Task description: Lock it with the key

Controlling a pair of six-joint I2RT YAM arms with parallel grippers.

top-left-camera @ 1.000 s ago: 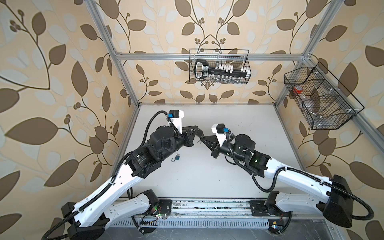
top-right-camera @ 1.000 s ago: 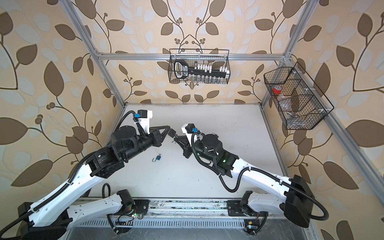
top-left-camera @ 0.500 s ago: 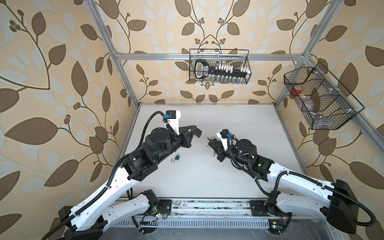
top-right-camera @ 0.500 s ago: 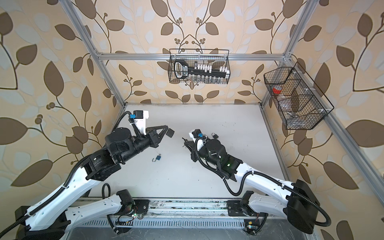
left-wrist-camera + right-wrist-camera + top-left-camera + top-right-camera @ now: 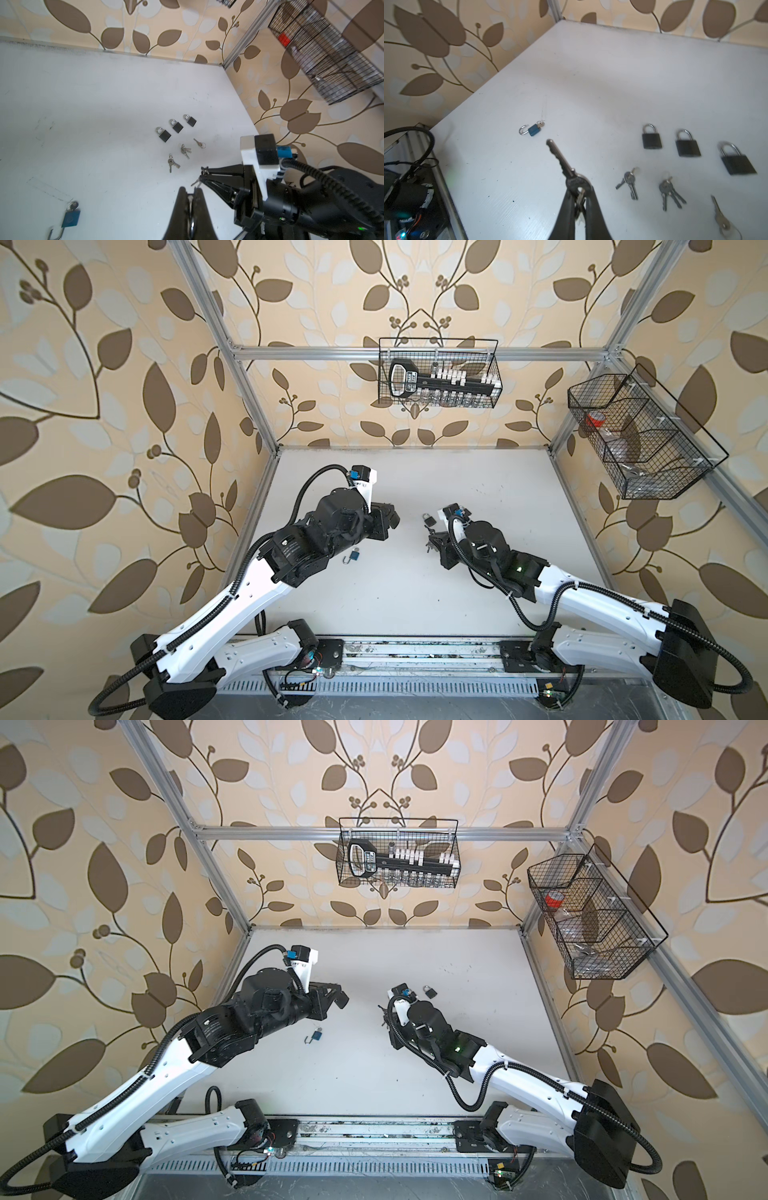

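A second ago the two grippers were tip to tip at mid-table, and they have since drawn apart. The left gripper [image 5: 390,519] now sits at 9 o'clock of the right gripper [image 5: 430,540], with bare table [image 5: 415,605] between them.

In both top views the blue padlock [image 5: 316,1036] lies alone at about 7 o'clock of the left gripper. Its shackle is swung open, so it reads as the lock not yet closed. One black padlock [image 5: 429,519] shows at 12 o'clock of the right gripper, and the arm hides whatever else lies there.

In the left wrist view the left gripper's fingers [image 5: 178,207] are pressed together. A silvery glint sits in the seam, too hidden to name. Beyond them three black padlocks [image 5: 177,126] stand in a row with key bunches [image 5: 185,150] laid before them, seemingly so each set stays near its own lock.

In the right wrist view the right gripper [image 5: 579,193] is clamped on the key [image 5: 562,162] by its bow, and its ring-mates dangle between the fingers. The blade juts clear and aims toward the blue padlock [image 5: 534,129], probably so it is free to enter a keyhole. That padlock already carries a key in its base. A single key [image 5: 721,218] lies apart from the bunches.
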